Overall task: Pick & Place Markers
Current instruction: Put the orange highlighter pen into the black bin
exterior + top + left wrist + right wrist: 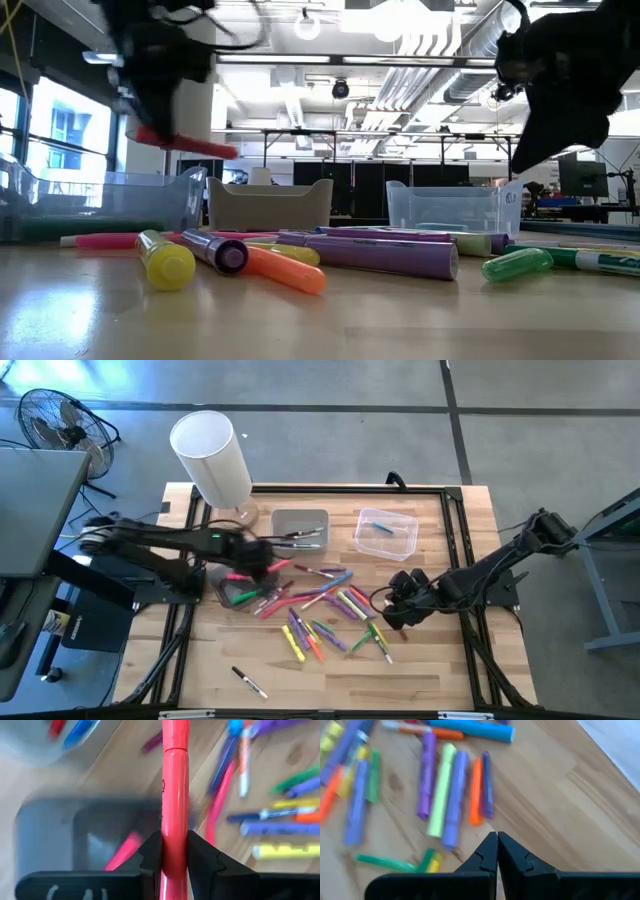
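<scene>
A pile of coloured markers (325,605) lies on the wooden table; the low view shows them (300,262) lying flat. My left gripper (262,563) hovers by the pile's left end and is shut on a red marker (175,780), above a clear bin (235,592) that holds more markers. My right gripper (496,845), shut and empty, hangs above bare wood at the right end of the pile (392,610). A lone black marker (248,682) lies near the table's near edge. My left gripper pinches the red marker's barrel (175,827) between its two fingers (152,852), one on each side. The fingers come from above. The marker (190,145) is lifted clear of the table, close to level, with most of its length sticking out to one side of the fingers.
A grey bin (300,528) with a few pens and a clear bin (385,532) with a blue marker stand along the far side. A tall white cylinder (212,455) stands at the far left corner. A black frame (455,510) borders the table.
</scene>
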Controlling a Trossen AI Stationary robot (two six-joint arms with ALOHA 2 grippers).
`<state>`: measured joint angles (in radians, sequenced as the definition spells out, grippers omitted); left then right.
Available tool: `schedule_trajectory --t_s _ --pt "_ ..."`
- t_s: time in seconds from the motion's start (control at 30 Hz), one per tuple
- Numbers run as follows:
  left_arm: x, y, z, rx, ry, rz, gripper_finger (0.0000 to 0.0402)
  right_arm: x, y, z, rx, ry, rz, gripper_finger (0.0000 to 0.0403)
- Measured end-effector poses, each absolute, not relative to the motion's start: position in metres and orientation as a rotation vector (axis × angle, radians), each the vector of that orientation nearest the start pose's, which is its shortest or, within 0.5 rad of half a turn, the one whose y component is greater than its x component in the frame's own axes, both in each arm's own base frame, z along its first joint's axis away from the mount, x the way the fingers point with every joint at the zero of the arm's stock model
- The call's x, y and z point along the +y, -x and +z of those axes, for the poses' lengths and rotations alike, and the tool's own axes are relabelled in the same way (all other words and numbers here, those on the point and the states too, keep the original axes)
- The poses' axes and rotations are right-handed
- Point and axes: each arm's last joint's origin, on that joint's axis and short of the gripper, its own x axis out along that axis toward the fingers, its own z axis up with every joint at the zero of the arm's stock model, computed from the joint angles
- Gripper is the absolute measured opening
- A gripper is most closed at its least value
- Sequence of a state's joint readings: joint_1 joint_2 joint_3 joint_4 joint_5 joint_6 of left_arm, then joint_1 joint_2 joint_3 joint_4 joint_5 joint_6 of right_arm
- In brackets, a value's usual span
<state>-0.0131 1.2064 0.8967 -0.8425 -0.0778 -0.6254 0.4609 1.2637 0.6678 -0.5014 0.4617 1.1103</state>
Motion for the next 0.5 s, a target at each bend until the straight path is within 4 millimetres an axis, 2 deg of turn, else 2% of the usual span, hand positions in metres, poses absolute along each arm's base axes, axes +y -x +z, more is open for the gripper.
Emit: schedule_trajectory --t_s 0.1,0.17,0.23,0.33,0.43,0.5 --pt "0.0 -0.197 0.237 1.041 0.559 0.439 0.0057 0.085 -0.206 0.186 0.804 -0.558 -0.513 0.0" --pt "0.0 -0.182 0.225 1.083 0.571 0.467 0.0057 0.084 -0.209 0.187 0.78 -0.585 -0.514 0.0" --pt "0.0 -0.18 0.222 1.044 0.599 0.464 0.0057 0.082 -0.21 0.187 0.775 -0.608 -0.528 0.0" --pt "0.0 -0.168 0.207 1.134 0.593 0.496 0.0057 0.078 -0.211 0.187 0.762 -0.645 -0.557 0.0" --pt "0.0 -0.167 0.201 1.149 0.593 0.497 0.0059 0.076 -0.213 0.188 0.745 -0.674 -0.572 0.0" --pt "0.0 -0.163 0.196 1.187 0.588 0.512 0.0084 0.074 -0.214 0.188 0.734 -0.702 -0.586 0.0"
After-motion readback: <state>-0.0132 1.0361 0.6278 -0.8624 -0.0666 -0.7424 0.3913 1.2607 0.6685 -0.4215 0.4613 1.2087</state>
